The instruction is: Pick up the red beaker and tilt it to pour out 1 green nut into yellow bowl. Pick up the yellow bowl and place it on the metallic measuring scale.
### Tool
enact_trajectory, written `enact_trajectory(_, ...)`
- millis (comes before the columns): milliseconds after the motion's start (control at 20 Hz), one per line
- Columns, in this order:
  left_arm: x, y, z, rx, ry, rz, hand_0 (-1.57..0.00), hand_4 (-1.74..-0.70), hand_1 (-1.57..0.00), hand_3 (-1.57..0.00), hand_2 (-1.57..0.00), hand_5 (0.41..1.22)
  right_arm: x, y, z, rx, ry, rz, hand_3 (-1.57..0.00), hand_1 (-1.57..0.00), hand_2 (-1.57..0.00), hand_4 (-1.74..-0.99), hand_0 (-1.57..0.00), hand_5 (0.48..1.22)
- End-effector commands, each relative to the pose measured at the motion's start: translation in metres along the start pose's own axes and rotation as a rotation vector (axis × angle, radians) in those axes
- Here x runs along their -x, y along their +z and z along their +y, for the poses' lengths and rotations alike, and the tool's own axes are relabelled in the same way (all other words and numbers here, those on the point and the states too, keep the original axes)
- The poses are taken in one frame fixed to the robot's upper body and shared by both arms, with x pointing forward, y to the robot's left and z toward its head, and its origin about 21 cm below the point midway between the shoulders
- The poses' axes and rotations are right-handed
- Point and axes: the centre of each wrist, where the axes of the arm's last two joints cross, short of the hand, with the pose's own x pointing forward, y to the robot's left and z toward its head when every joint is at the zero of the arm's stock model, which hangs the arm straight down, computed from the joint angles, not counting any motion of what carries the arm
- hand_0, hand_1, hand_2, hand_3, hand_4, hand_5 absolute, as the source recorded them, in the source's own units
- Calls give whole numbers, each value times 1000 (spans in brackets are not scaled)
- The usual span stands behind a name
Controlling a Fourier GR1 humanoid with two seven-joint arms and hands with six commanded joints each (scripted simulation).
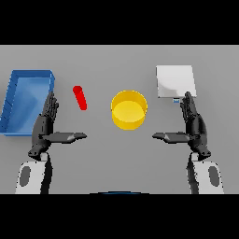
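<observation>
Red beaker is seen standing upright at one o'clock from the open-fingered left hand, far nearer than the open right hand.

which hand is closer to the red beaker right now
Left. The left hand is open just below and to the left of the red beaker. The right hand is open far across the table, beyond the yellow bowl.

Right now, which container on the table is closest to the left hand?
The blue tray, right beside the left hand. The red beaker lies farther off, the yellow bowl farther still.
</observation>
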Motion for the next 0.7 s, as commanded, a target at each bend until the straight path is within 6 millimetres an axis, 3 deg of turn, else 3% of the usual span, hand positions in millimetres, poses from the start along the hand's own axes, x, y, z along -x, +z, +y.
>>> enact_trajectory(0, 0, 0, 0, -1, 0, 0, 1, -1151, 1, 1, 1, 599, 0, 0, 0, 1, 0, 0, 1, 1, 1, -1167, 1, 599)
enact_trajectory(250, 1, 2, 3, 1, 1, 1, 1, -1151, 1, 1, 1, 599, 1, 3, 4, -3, -2, -5, 1, 1, 1, -1167, 1, 599)
enact_trajectory(300, -3, 9, 7, 30, -63, -19, 1, -1151, 1, 1, 1, 599, -1, 10, 1, -1, 155, -78, 1, 1, 1, -1167, 1, 599)
enact_trajectory(400, -13, 21, 8, 57, -129, -46, 1, -1158, 1, 1, 1, 599, -1, 21, 2, -9, 298, -121, 1, 1, 1, -1162, 1, 594)
enact_trajectory(650, -15, 26, 3, 77, -175, -2, 1, -1164, 1, 1, 1, 603, -7, 29, 6, -7, 332, -111, 1, 1, 1, -1183, 1, 596)
